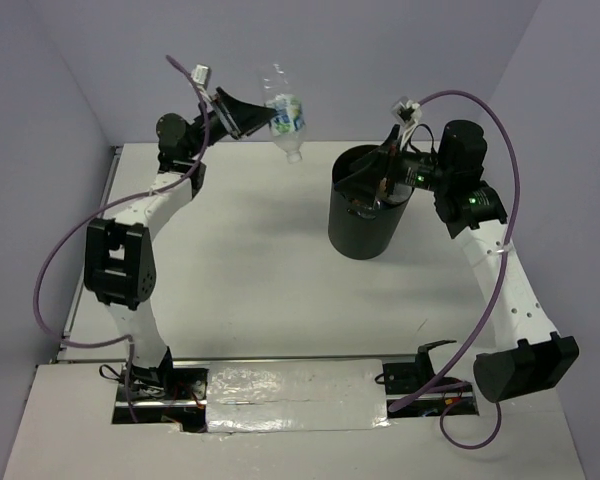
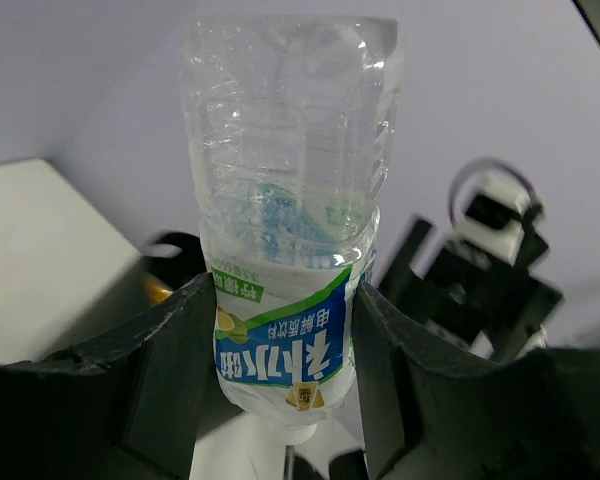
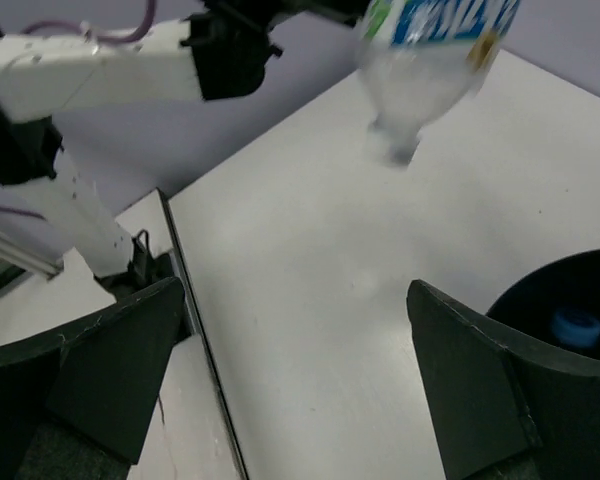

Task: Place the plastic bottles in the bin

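This is a robotics lab test cell. A plain white worktop (image 1: 260, 280) is boxed in on three sides by blank lavender walls (image 1: 50, 90). A left arm (image 1: 120, 265) and a right arm (image 1: 510, 290) are bolted at its near edge, on a mount patched with silver tape (image 1: 295, 395). Purple cables (image 1: 38, 295) loop loose from the arms. The props are a bottle (image 1: 285, 118) and a black bin (image 1: 365, 230).

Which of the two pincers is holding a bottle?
The left pincer: it grips a clear bottle, neck down, in the air. The right pincer stands open, empty.
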